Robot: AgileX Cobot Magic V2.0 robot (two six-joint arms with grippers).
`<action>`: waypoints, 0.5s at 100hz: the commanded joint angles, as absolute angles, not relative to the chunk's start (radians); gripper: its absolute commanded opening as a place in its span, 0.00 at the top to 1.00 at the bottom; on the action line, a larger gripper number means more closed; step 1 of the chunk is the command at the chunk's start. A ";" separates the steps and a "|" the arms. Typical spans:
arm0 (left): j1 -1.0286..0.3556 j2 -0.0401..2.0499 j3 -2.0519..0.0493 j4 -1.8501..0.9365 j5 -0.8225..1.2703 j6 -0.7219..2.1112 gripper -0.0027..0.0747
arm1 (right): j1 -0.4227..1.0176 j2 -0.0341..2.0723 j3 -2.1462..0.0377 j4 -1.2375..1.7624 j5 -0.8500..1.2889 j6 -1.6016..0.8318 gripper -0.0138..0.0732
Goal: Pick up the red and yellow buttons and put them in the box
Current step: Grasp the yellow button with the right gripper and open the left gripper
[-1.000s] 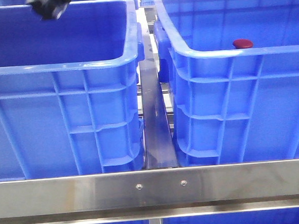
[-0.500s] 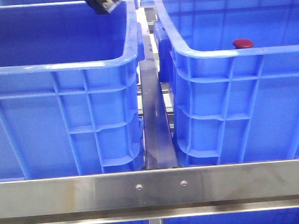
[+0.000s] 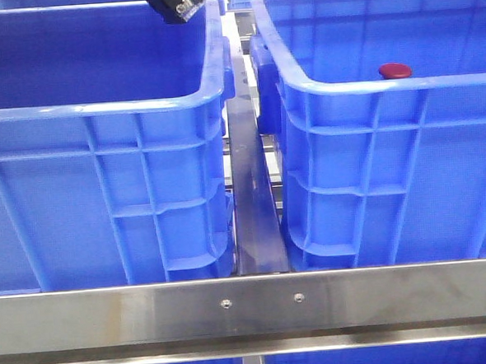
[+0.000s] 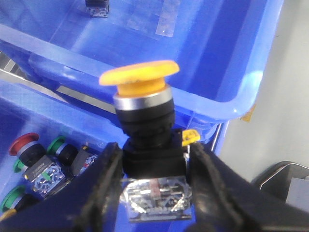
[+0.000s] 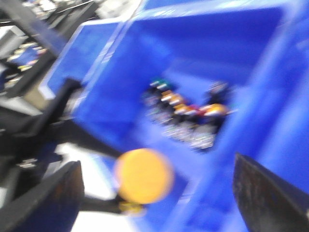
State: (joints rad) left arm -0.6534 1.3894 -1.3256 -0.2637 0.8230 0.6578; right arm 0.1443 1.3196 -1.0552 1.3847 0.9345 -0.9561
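My left gripper [image 4: 155, 189] is shut on a yellow button [image 4: 140, 77], gripping its black body and clear block, cap pointing away. In the front view it [image 3: 178, 3] hangs at the top edge over the left blue crate's [image 3: 98, 108] back right corner. A red button [image 3: 395, 70] lies inside the right blue box [image 3: 361, 84]. My right gripper [image 5: 154, 198] is open and empty, its view blurred. The yellow button's cap [image 5: 144, 176] shows beyond its fingers, held from the side by the left arm.
A steel rail [image 3: 250, 305] crosses the front and a steel bar [image 3: 252, 198] runs between the crates. A crate under the left gripper holds red [image 4: 23, 144] and green buttons. A heap of buttons [image 5: 186, 113] lies in a blue crate in the right wrist view.
In the front view my left gripper has moved right along the top, from the left crate's back left to near its back right corner. The red button has not moved.
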 commanded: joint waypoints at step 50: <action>-0.662 1.358 -1.353 -0.297 0.769 0.657 0.89 | 0.261 1.399 -1.091 1.503 0.972 -0.856 0.10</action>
